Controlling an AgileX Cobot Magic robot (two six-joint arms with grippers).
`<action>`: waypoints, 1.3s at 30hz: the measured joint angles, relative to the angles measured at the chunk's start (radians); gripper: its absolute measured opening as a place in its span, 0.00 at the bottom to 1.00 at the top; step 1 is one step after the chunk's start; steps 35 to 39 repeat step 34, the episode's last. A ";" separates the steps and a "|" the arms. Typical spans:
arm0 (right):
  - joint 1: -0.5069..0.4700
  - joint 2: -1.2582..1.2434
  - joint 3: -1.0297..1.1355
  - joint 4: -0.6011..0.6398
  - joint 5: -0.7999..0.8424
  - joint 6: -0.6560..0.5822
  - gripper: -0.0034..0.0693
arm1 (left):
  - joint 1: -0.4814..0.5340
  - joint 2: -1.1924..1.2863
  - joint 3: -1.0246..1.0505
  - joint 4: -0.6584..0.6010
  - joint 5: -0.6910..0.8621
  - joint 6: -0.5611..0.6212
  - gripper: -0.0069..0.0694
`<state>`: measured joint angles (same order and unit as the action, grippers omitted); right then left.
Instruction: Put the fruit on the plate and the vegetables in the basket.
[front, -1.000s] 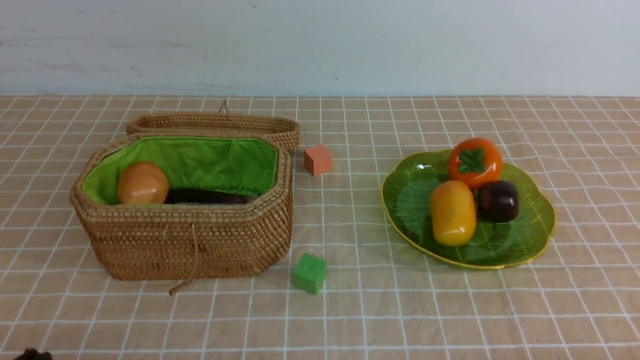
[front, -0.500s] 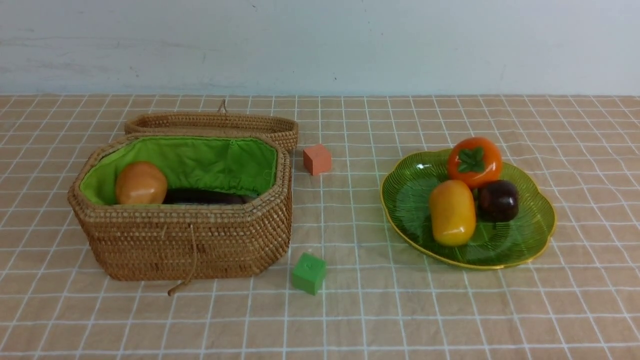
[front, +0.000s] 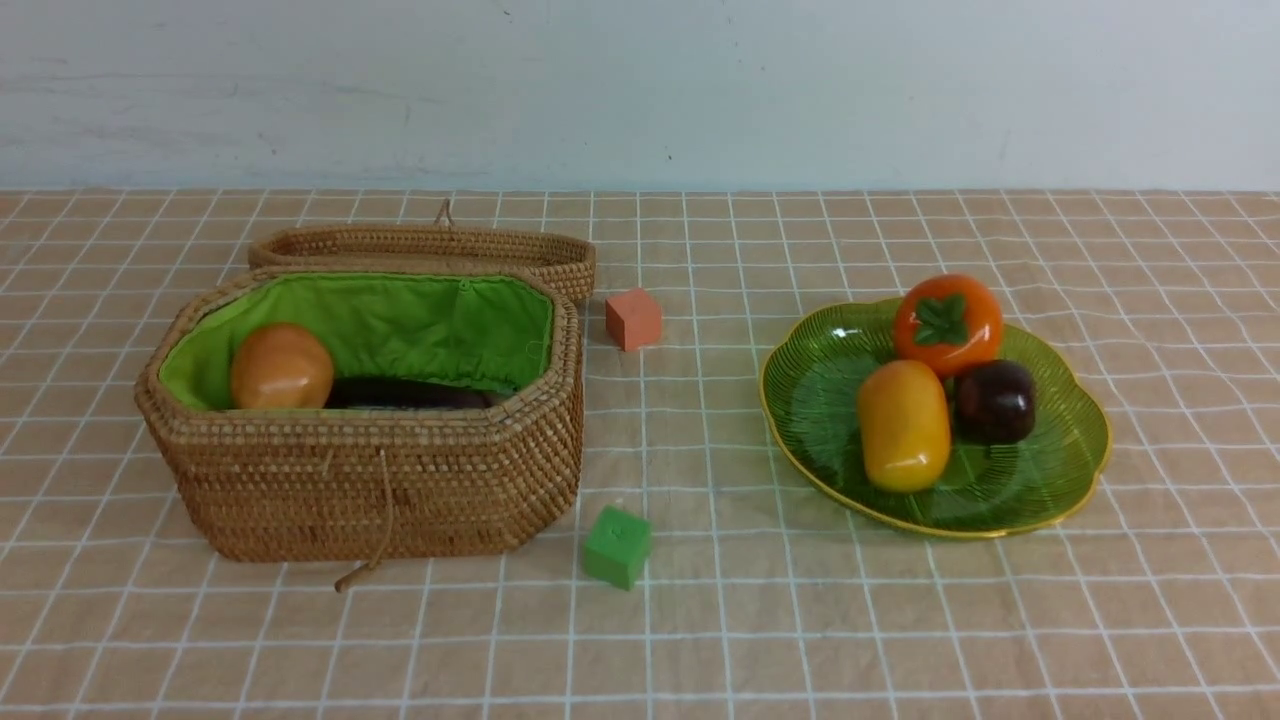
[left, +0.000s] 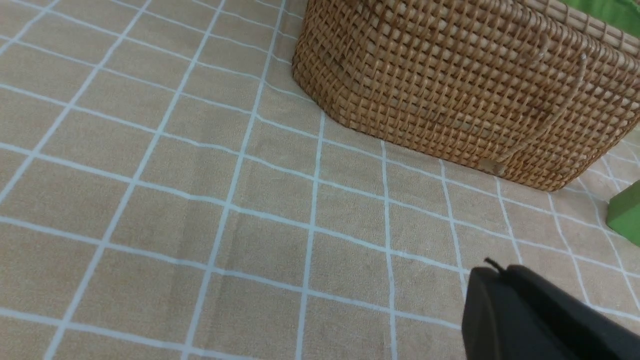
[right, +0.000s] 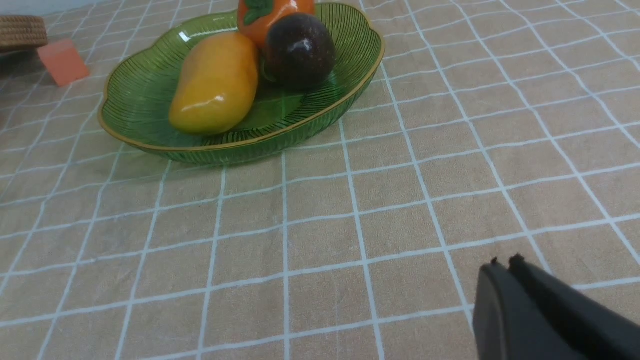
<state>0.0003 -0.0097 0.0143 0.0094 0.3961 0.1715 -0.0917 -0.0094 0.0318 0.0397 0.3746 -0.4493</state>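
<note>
The green ribbed plate (front: 1060, 455) (right: 145, 90) at the right holds the fruit: a yellow-orange mango (front: 904, 425) (right: 215, 82), an orange persimmon (front: 948, 325) (right: 280, 12) and a dark purple mangosteen (front: 995, 401) (right: 299, 50). The wicker basket (front: 380, 490) (left: 450, 95) at the left holds an orange-brown potato (front: 281, 366) and a dark eggplant (front: 410, 393); no radish shows. Both arms are out of the front view. My left gripper (left: 500, 272) is shut and empty over the cloth near the basket's front. My right gripper (right: 502, 265) is shut and empty over the cloth short of the plate.
A shallow wicker lid (front: 420, 245) lies behind the basket. An orange-pink cube (front: 633, 319) (right: 62, 62) sits between basket and plate, and a green cube (front: 618, 546) (left: 625, 215) lies near the basket's front right corner. A checked tan cloth covers the table.
A dark bit of the left arm at the front view's lower left corner has left the picture. The basket has not moved. Fruit and cubes have not moved.
</note>
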 joint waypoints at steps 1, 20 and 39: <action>0.000 0.000 0.000 0.000 0.000 0.000 0.06 | 0.000 0.000 0.000 0.000 0.000 0.000 0.07; 0.000 0.000 0.000 0.000 0.000 0.000 0.08 | 0.000 0.000 0.000 0.000 0.000 0.000 0.07; 0.000 0.000 0.000 0.000 0.000 0.000 0.10 | 0.000 0.000 0.000 0.000 0.000 0.000 0.09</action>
